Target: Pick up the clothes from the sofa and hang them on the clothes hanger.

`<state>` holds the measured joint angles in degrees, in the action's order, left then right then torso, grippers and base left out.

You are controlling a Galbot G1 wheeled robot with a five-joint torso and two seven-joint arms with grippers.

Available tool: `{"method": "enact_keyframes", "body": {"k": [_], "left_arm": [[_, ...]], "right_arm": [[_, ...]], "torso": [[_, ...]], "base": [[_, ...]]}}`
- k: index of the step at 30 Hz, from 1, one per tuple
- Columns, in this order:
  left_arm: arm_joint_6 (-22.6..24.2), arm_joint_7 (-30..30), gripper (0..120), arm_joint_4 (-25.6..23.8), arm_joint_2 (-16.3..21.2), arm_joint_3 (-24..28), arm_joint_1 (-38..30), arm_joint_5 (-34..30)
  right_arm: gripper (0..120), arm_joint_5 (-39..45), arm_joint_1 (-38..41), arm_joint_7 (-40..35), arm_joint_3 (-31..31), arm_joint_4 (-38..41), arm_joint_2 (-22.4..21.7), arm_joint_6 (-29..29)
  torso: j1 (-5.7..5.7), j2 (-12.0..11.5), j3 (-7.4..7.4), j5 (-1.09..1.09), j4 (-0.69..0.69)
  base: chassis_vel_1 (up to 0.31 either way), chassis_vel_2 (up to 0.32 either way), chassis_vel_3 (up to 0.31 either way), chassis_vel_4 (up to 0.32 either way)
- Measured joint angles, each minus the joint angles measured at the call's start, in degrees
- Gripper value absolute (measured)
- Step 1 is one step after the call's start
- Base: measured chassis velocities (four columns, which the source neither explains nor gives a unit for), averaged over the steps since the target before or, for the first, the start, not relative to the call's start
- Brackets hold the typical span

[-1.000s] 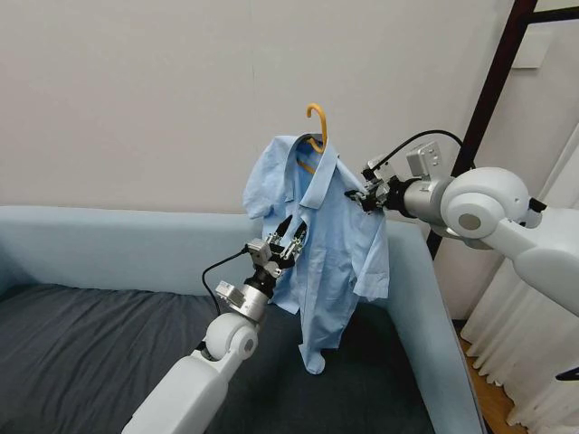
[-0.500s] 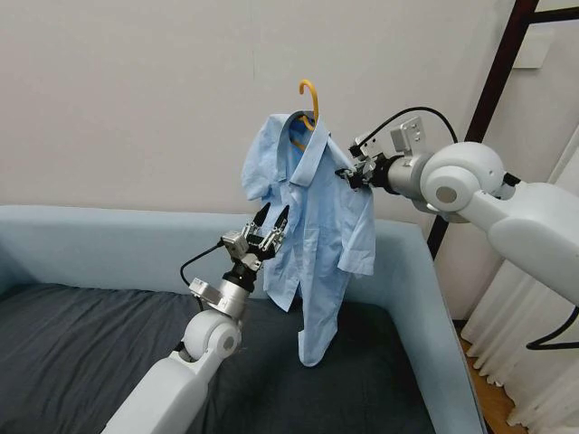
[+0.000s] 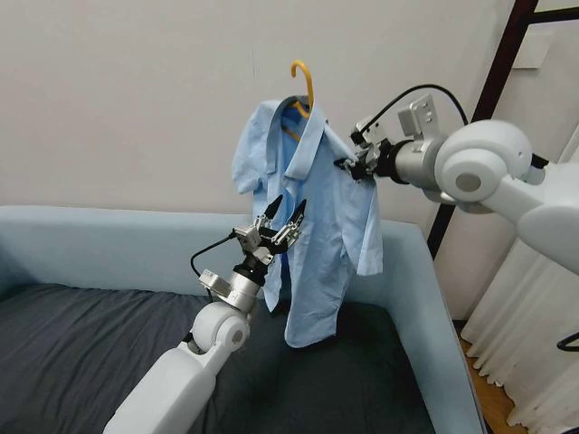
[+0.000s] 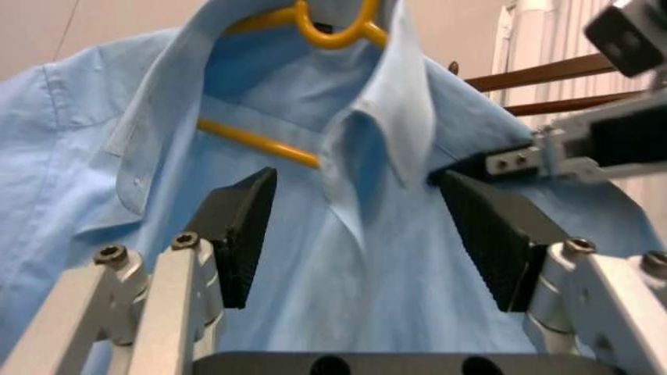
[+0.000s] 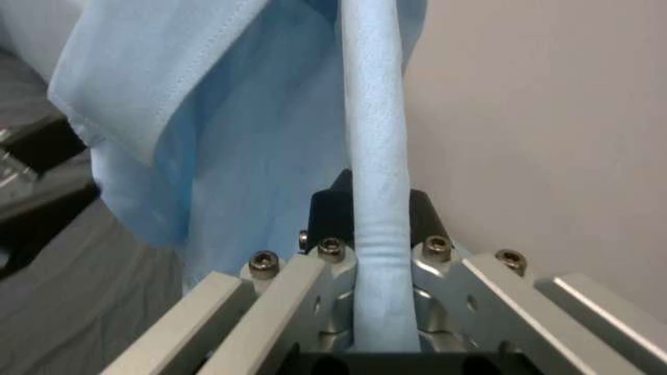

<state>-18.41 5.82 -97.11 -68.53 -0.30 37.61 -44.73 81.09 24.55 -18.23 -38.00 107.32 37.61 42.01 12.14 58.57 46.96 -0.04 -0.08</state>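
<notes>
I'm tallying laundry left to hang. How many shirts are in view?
1: the blue shirt on the yellow hanger, held above the sofa by the right gripper, left gripper open before it. Others may lie beyond the frame.

Entry: one sofa (image 3: 90, 249), with a pale blue padded back and side arm, standing against the off-white wall in front of me.
Seat: dark grey fabric cushion (image 3: 72, 353), creased.
Over the seat, near the side arm: hem of one light blue collared shirt (image 3: 335, 235), hanging. I cannot tell whether it touches the cushion.
</notes>
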Motion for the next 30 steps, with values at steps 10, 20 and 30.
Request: {"method": "enact_keyframes", "body": {"k": [10,20,30], "left_arm": [[-0.99,-1.01,32,4.28,-0.3,0.35,-1.49,-1.11],[-1.22,1.0,0,7.12,0.88,0.73,-5.41,-2.68],[-1.5,2.42,0,9.06,1.02,1.43,-8.96,-4.08]], "right_arm": [[1,-2.28,-3.61,1.78,1.75,0.27,-1.01,0.01],[1,-3.67,-3.81,3.55,2.21,0.03,-1.05,0.0],[1,-4.65,-4.61,4.36,2.77,0.11,-1.43,0.0]], "torso": [[0.0,0.0,0.0,-0.01,0.01],[0.0,0.0,0.0,-0.01,0.01],[0.0,0.0,0.0,-0.01,0.01]], "base": [[0.0,0.0,0.0,0.0],[0.0,0.0,0.0,0.0],[0.0,0.0,0.0,0.0]]}}
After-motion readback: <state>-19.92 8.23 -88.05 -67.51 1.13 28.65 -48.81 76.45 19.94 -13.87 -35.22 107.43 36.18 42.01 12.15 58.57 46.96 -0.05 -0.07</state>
